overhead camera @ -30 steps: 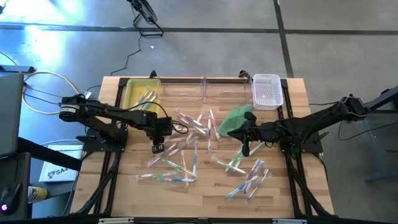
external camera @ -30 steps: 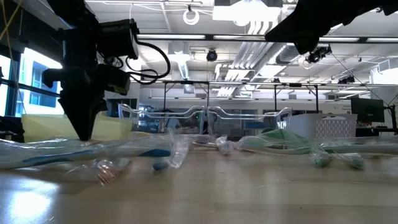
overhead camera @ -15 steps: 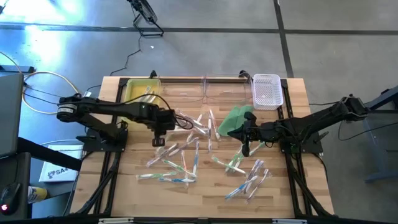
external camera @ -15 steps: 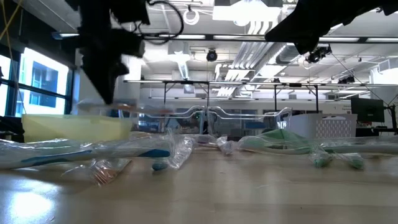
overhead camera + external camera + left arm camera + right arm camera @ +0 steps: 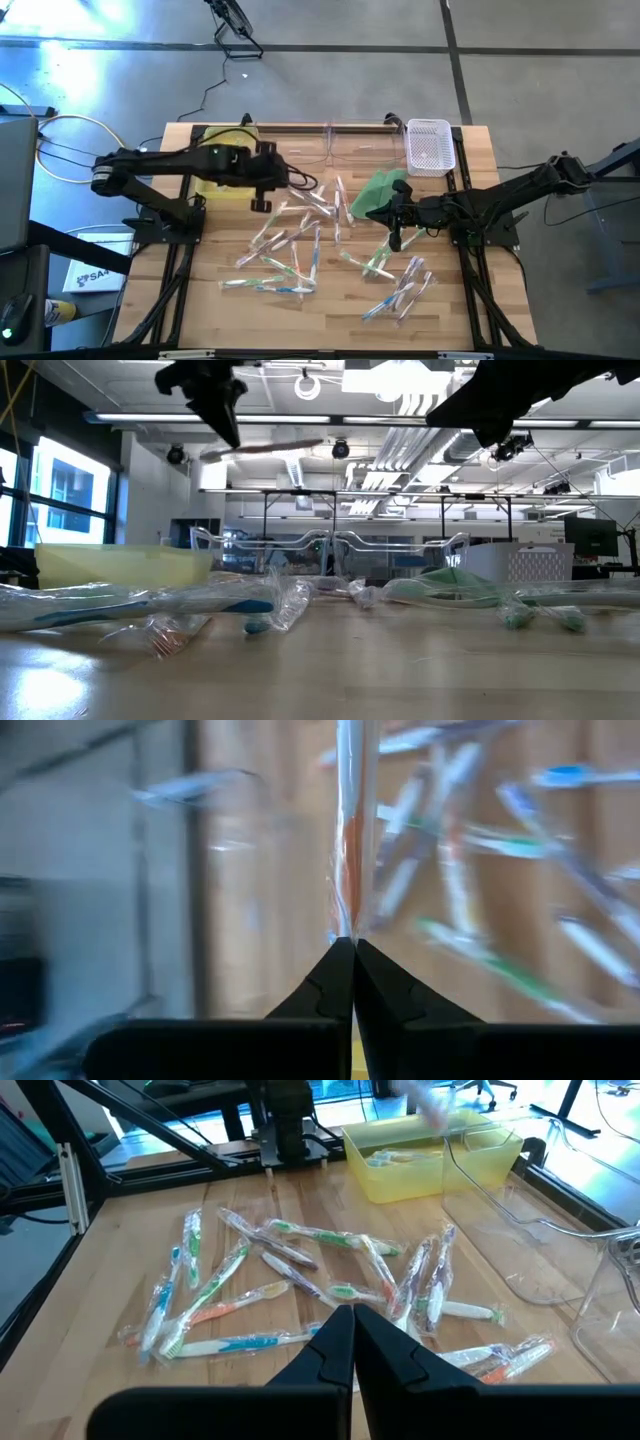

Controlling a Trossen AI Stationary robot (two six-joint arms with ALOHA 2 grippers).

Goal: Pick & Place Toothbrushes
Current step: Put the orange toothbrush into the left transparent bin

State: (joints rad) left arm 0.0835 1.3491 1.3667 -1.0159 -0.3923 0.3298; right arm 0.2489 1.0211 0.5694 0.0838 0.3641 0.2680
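Observation:
Many wrapped toothbrushes (image 5: 296,252) lie scattered on the wooden table (image 5: 200,300), and more show in the right wrist view (image 5: 300,1270). My left gripper (image 5: 261,203) hangs high over the table's left half, near the yellow bin (image 5: 222,150). It is shut on one wrapped toothbrush with orange parts (image 5: 348,840), which shows in the low view (image 5: 275,448) well above the table. My right gripper (image 5: 393,238) hovers shut and holds nothing, near the green cloth (image 5: 378,192); its fingertips (image 5: 345,1312) point at the scattered toothbrushes. My left gripper pinches one end of the wrapped toothbrush (image 5: 345,925) between its two fingertips (image 5: 330,970). The fingers slant down, and the toothbrush sticks out from their tips, crosswise to them. It is lifted clear of the table and lies nearly level in the low view.
The yellow bin (image 5: 400,1155) holds a few toothbrushes. Two clear bins (image 5: 330,145) and a white basket (image 5: 430,147) stand along the far edge. A second cluster of toothbrushes (image 5: 400,290) lies at the near right. Bare wood shows at the near left.
My left gripper has risen high off the table with the toothbrush and moved toward the far edge and the yellow bin, rolling its wrist as it went. The toothbrush now hangs clear above the table. The right arm has kept still.

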